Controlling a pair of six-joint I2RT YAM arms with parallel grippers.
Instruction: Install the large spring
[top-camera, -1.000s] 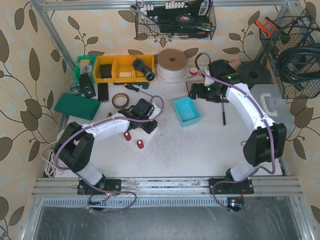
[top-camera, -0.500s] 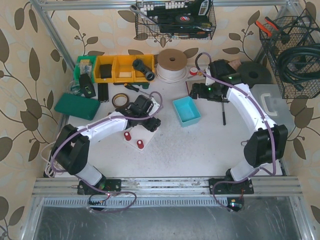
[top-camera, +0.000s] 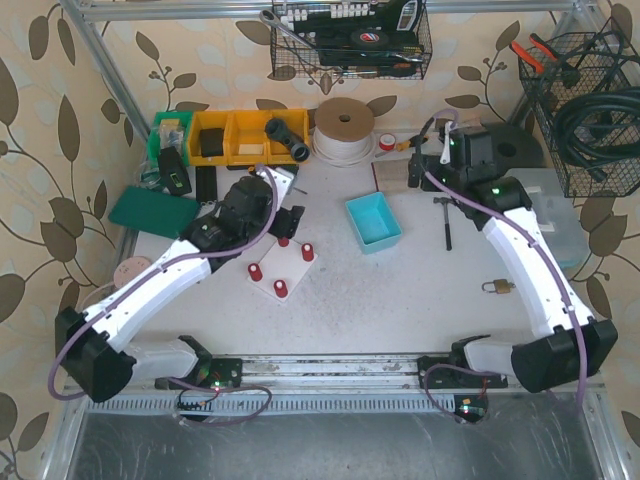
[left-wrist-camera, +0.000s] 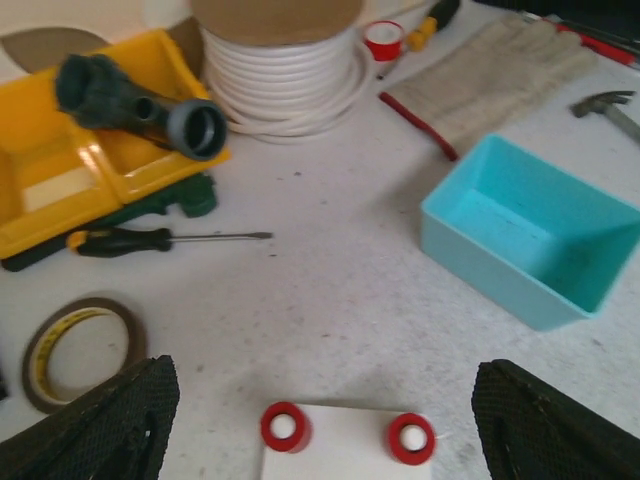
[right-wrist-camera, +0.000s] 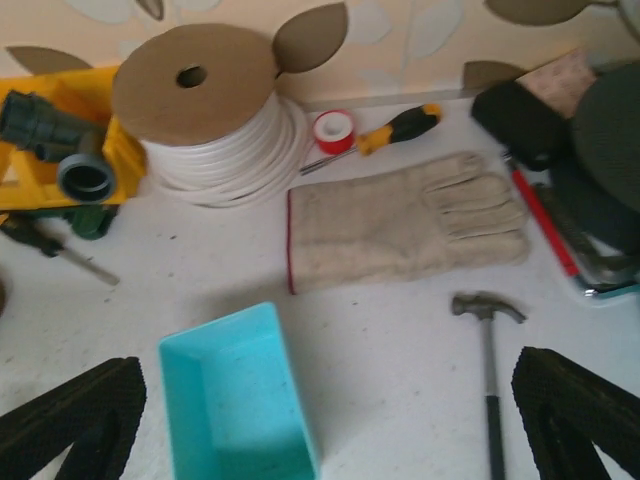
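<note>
Worktop (top-camera: 400, 290): white, speckled.
Left gripper (left-wrist-camera: 320, 405): fingers wide apart, raised well above the table, behind the peg block, left of centre.
Right gripper (right-wrist-camera: 325, 400): fingers wide apart, towards the far edge.
Teal bin (top-camera: 372, 222): centre.
Peg block (top-camera: 281, 266): white, red-capped pegs, left of centre.
Large spring: cannot tell where; no view shows it clearly.

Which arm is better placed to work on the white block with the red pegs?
Left. The left hand hangs open high above the table, nearer the block; the right hand is far off, by the glove.
</note>
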